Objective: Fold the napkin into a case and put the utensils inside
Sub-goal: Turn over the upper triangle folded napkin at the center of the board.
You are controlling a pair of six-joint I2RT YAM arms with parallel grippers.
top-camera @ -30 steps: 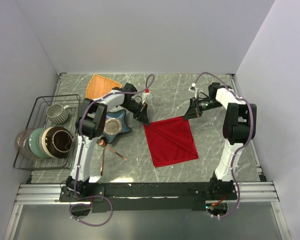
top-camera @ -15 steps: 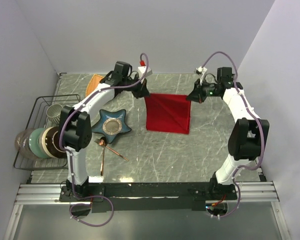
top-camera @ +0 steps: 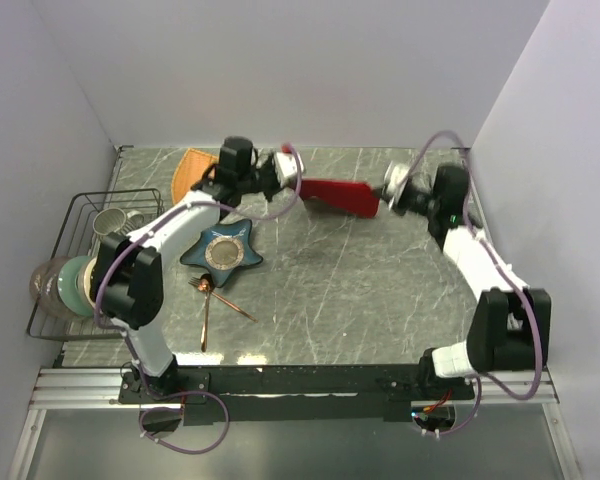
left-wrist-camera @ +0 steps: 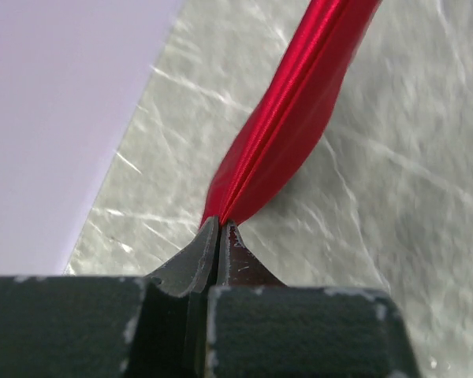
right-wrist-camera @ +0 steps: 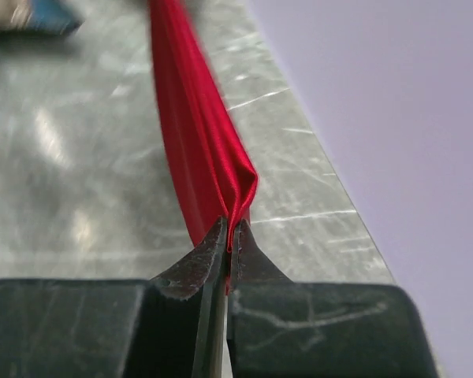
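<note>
Napkin (top-camera: 340, 196) is now a narrow red band stretched taut between the two tools, up off the counter (top-camera: 380, 290) near the back wall. A second ago it lay flat mid-counter, so I'd say it's mid-fold, no case yet. Left tool (top-camera: 300, 185) and right tool (top-camera: 383, 204) are each pinched fully closed on a cloth end; utensils (top-camera: 216, 300) lie well back from the left tool toward the bases, blue star dish (top-camera: 223, 250) between, orange plate (top-camera: 190, 170) and rack (top-camera: 80, 262) further left.
</note>
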